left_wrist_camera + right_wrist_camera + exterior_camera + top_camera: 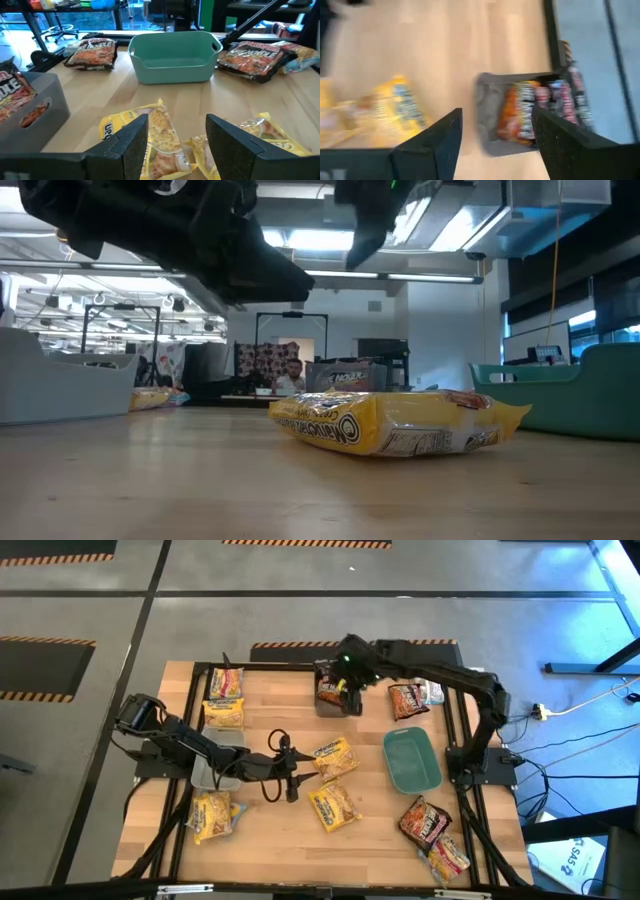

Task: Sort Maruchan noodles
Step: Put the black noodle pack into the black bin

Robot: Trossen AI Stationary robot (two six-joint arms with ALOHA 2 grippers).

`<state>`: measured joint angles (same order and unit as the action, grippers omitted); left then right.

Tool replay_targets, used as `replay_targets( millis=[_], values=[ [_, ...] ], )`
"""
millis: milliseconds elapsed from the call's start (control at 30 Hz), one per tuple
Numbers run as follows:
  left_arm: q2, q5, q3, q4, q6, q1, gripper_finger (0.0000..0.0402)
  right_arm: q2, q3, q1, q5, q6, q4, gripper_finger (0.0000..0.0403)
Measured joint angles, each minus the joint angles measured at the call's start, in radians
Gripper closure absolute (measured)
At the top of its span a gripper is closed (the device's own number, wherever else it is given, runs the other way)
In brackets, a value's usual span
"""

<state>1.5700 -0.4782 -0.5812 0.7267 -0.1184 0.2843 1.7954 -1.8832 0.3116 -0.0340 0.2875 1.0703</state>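
Left claw point(291, 778) spread and empty at frame centre, facing two yellow packets point(335, 759) on the desk point(370, 830). Advise lowering squarely over the nearer. Right claw point(345, 670) spread, empty, above the grey bin point(337, 703) holding red packets point(520, 110), upper centre. Green dish point(412, 760) stands right, clear of the path.

yellow noodles point(335, 760), teal dish point(411, 761), grey bin point(337, 700)
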Motion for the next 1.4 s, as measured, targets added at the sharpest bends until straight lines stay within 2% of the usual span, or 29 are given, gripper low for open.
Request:
replay_targets(
  millis=[133, 267, 367, 533, 800, 900, 1000, 1067, 1200, 1333, 1400],
  values=[
    [0.000, 0.002, 0.000, 0.001, -0.008, 0.018, 0.0209, -0.067, 0.000, -0.099, -0.074, -0.087, 0.079, 0.0182],
    [0.000, 0.002, 0.000, 0.001, -0.002, 0.030, 0.0209, -0.121, 0.026, -0.204, -0.091, -0.155, 0.107, 0.0182],
    [0.000, 0.002, 0.000, 0.001, -0.009, 0.034, 0.0209, -0.177, 0.107, -0.276, -0.091, -0.223, 0.086, 0.0182],
    [0.000, 0.002, 0.000, 0.002, -0.009, 0.047, 0.0209, -0.282, 0.323, -0.412, -0.087, -0.397, 0.018, 0.0182],
    [0.000, 0.002, 0.000, 0.024, -0.009, 0.045, 0.0209, -0.433, 0.606, -0.660, -0.002, -0.790, -0.024, 0.0182],
    [0.000, 0.001, 0.000, 0.028, -0.010, 0.045, 0.0209, -0.462, 0.675, -0.753, 0.007, -0.966, -0.022, 0.0182],
    [0.000, 0.001, 0.000, 0.028, -0.037, 0.046, 0.0209, -0.470, 0.740, -0.844, 0.091, -1.121, -0.033, 0.0182],
    [0.000, 0.003, 0.000, 0.026, -0.060, 0.050, 0.0209, -0.469, 0.784, -0.894, 0.102, -1.216, -0.026, 0.0182],
    [0.000, 0.015, 0.000, 0.026, -0.064, 0.068, 0.0209, -0.460, 0.867, -0.972, 0.076, -1.425, -0.062, 0.0182],
    [0.000, 0.017, 0.000, 0.030, -0.088, 0.092, 0.0209, -0.461, 0.938, -1.058, -0.061, -1.624, -0.165, 0.0182],
    [0.000, 0.017, 0.000, 0.029, -0.098, 0.104, 0.0209, -0.461, 0.970, -1.107, -0.089, -1.708, -0.222, 0.0182]
  ],
)
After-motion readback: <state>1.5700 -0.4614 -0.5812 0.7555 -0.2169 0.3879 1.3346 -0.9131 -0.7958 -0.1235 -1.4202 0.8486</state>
